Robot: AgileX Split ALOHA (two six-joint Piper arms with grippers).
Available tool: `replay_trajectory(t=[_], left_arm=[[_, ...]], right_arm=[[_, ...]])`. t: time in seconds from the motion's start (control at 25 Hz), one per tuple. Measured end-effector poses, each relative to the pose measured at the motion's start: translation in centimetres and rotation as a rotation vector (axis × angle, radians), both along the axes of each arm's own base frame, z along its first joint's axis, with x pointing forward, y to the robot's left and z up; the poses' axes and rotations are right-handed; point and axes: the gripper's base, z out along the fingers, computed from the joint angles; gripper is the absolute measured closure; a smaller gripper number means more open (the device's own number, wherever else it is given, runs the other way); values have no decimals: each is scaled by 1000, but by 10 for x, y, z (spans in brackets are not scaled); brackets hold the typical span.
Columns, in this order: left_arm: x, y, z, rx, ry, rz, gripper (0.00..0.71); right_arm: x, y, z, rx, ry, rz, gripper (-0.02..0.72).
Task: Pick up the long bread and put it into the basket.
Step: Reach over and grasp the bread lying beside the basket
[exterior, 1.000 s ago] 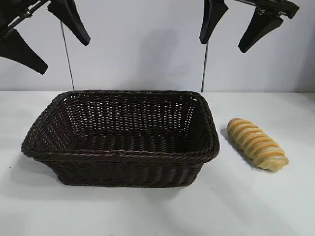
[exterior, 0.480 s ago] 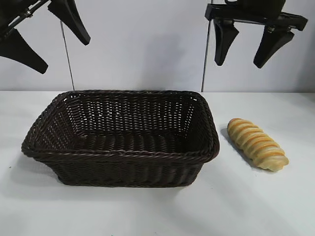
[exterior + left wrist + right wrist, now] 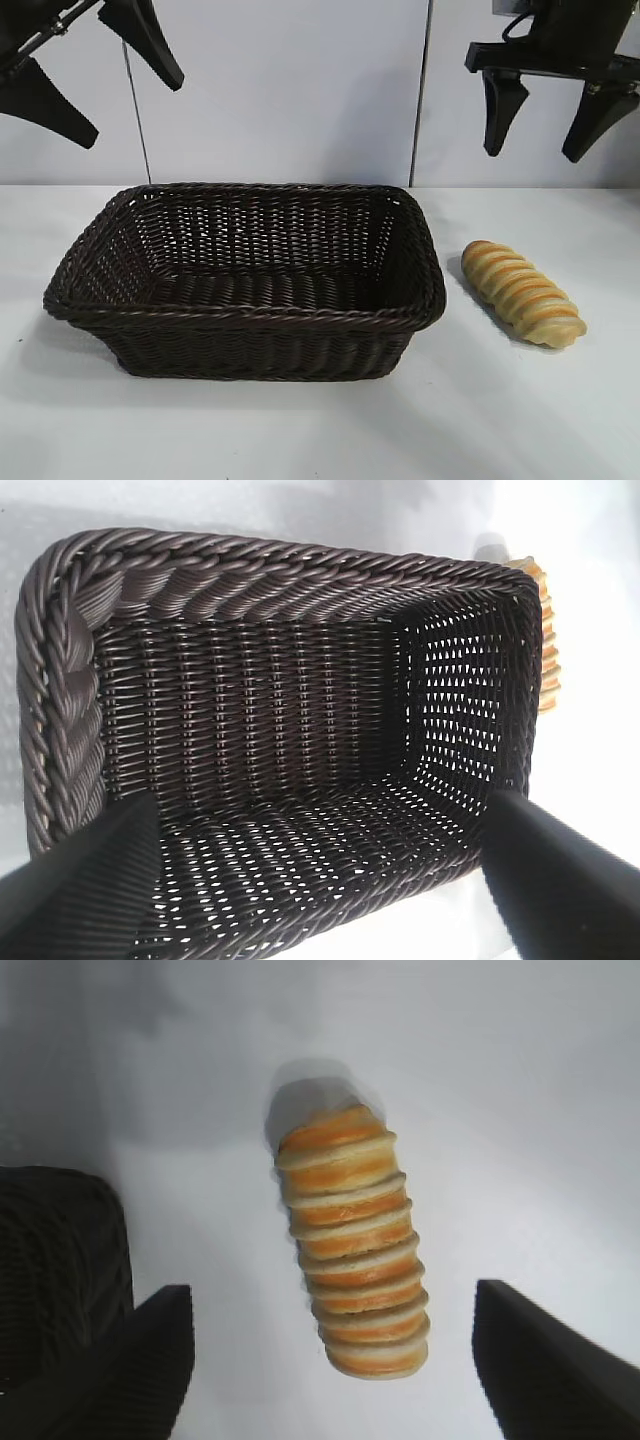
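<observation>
- Both of my grippers hung above the table [image 3: 520, 420]: my right gripper [image 3: 553, 118] was high over the right side with its jaws spread wide and holding nothing, pointing down at the bread below; my left gripper [image 3: 95, 70] was parked up at the far left, jaws also wide apart and empty, looking down into the basket.
- Biggest thing on the table was the basket [image 3: 243, 318], dark brown woven wicker with sloping sides and a braided rim, sitting left of centre with nothing inside it.
- Just beside the basket's right end, close but not touching, lay the long bread [image 3: 523, 292], flat on the table and angled across it, a golden-tan loaf with raised ridges and orange-brown stripes.
- From my right wrist, the loaf [image 3: 350, 1245] lay between my two fingers [image 3: 545, 1360], lengthwise, so they would close across its width.
- I judged it light and fairly firm, with ridges that should give my pads some bite; I would take it across the middle, where it is thickest, so neither end droops.
- I could read no brand, label or writing anywhere.
</observation>
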Motion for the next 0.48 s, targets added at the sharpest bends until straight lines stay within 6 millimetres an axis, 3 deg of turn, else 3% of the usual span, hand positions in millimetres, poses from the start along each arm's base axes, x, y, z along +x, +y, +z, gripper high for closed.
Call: replay_trajectory(t=[0.48], left_arm=[[0, 0, 0, 0, -1, 1, 79]], right_arm=[[8, 0, -50, -14, 41, -2, 146]])
